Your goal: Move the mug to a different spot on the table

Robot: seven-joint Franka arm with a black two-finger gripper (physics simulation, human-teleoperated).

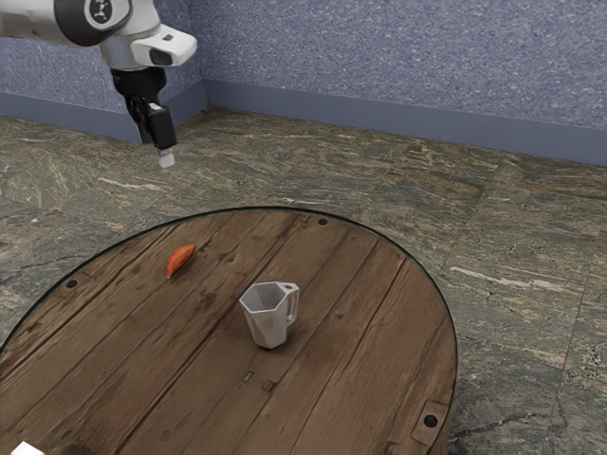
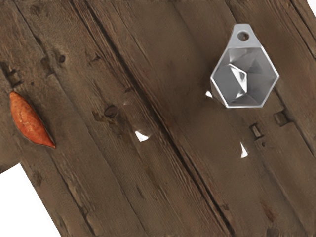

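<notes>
The round wooden desk [image 1: 341, 379] ends in a thin dark rim. Its far edge curves across the middle of the exterior view, and its right edge drops off to the stone floor [image 1: 531, 284]. Small dark bolt holes sit just inside the rim, and a small plate lies by the near right edge.

The mug [image 1: 270, 313] stands upright about midway across the planks, well apart from the far and right edges, with bare wood on every side of it. Open boards stretch toward the exterior view's right and toward the near side.

An orange tapered thing [image 1: 180, 259] lies flat to the exterior view's left of the mug and farther back, well apart from it and nearer the rim. In the wrist view this orange thing [image 2: 29, 121] lies close to a cut edge of the desk [image 2: 148, 177], with white beyond that edge.

The mug [image 2: 244, 74] is pale grey and faceted, with its mouth facing up. The wrist view looks straight down into its angular grey inside. Its handle points toward the exterior view's right.

The hand [image 1: 166, 159] hangs high above the desk, well apart from the mug and touching nothing. I cannot tell whether it is clenched or released.
</notes>
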